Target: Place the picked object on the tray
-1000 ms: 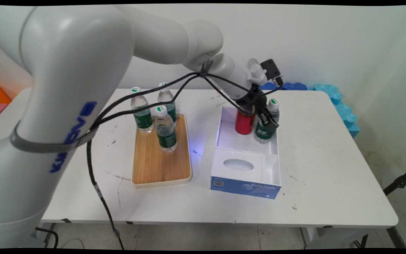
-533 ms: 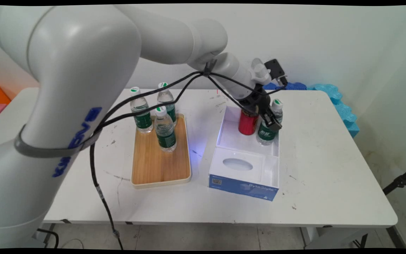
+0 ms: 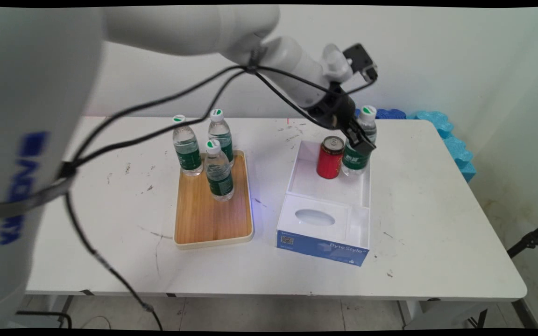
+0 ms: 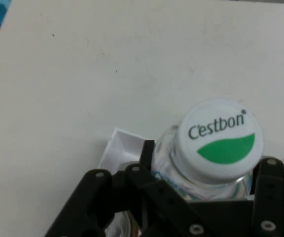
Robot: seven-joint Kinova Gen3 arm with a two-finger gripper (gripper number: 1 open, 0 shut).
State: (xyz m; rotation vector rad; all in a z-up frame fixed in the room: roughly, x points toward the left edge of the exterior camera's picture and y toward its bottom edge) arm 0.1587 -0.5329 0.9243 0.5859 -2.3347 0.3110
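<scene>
Four water bottles are in view. Three bottles (image 3: pixel 206 158) stand upright on the wooden tray (image 3: pixel 213 224) left of centre, clustered at its far end. The fourth, the held bottle (image 3: pixel 360 147), is clenched in the end effector (image 3: pixel 360 142), whose black fingers (image 4: pixel 149 153) close on its body just below the green-and-white cap (image 4: pixel 221 140); the hand view shows the cap directly ahead of the linkage, so the grasp is on the upper body of the bottle.

Change noted: against the views half a second and one second ago, the held bottle now sits higher in the main view, its cap well above the top of the red can (image 3: pixel 330 157), where before the two tops were nearly level. Its base appears to be about level with the rim of the white box (image 3: pixel 364 186); whether it has fully cleared the box floor cannot be told. The arm has also risen. The box itself shifted slightly on the tabletop (image 3: pixel 437 224) between the earliest view and the next, and has not moved since.

The red can stands upright in the far compartment of the box, just beside the held bottle. The near compartment shows a white insert with an oval opening. The tray and its three bottles are unchanged.
</scene>
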